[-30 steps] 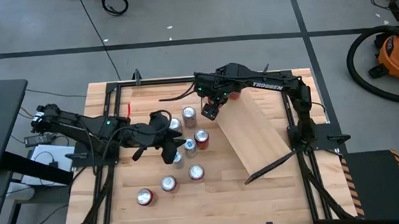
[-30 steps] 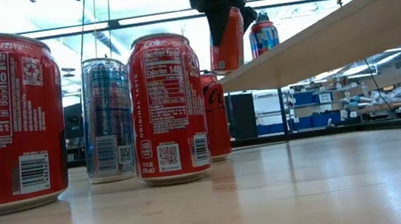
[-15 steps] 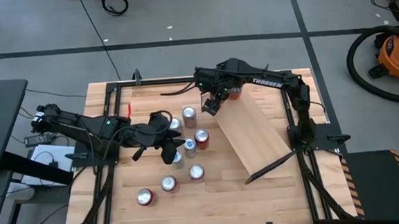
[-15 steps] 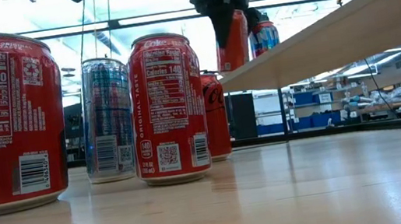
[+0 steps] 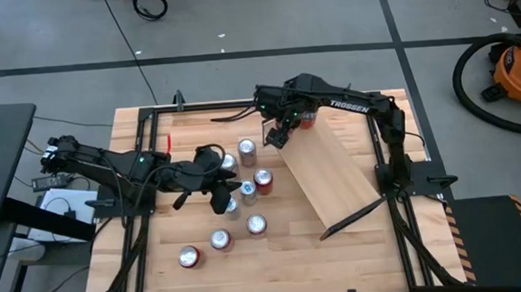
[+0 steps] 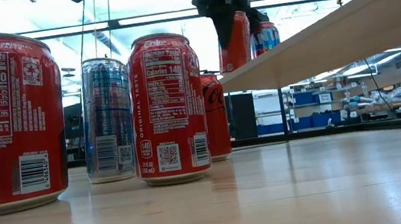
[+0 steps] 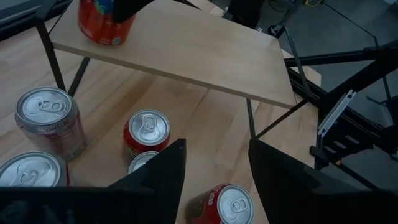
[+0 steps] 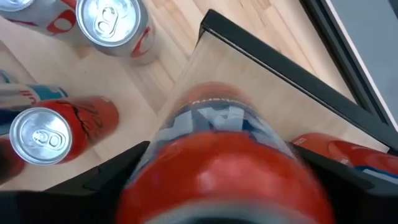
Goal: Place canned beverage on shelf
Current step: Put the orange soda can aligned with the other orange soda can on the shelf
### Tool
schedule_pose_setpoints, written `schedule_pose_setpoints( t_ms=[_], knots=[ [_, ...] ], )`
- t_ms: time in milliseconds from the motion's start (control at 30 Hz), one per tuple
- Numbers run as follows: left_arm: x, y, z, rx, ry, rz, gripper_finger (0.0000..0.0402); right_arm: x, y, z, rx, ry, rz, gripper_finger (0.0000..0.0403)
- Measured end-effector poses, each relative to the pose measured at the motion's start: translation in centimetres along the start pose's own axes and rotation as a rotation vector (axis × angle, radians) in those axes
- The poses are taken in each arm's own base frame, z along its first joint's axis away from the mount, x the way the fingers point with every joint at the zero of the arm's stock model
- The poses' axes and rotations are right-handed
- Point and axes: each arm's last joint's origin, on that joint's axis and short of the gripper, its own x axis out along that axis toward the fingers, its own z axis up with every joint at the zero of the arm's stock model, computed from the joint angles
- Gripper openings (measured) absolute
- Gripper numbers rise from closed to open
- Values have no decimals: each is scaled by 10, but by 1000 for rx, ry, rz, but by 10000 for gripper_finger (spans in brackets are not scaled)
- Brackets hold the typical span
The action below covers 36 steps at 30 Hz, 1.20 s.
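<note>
step: setting can (image 6: pixel 233 41) on shelf (image 5: pixel 330 173), at its far end
right gripper (image 5: pixel 278 134): around can, jaws wide, probably letting go
can: between fingers, base seemingly on board, beside another can (image 6: pixel 263 36)
left gripper (image 7: pixel 211 165): half spread, empty, over table cans
next: release fully, lift clear without tipping it

Red beverage can (image 6: pixel 233 41): sitting upright at the far end of the shelf, beside another can (image 6: pixel 263 38) already standing there. Shelf (image 5: pixel 330 173): light wood board on thin black supports, lying level across the table's right half.
</note>
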Motion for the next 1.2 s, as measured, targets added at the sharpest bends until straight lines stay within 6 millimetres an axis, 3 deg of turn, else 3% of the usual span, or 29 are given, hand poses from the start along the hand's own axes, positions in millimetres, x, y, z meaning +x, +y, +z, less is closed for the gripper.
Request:
schedule_pose_setpoints(
  t_ms=[633,1200],
  knots=[
    [0,0,0,0,17,-19,185,-2,7,-2,-22,-23,-46,371],
    [0,-1,0,7,17,-20,185,-50,0,3,-43,-212,-121,369]
  ],
)
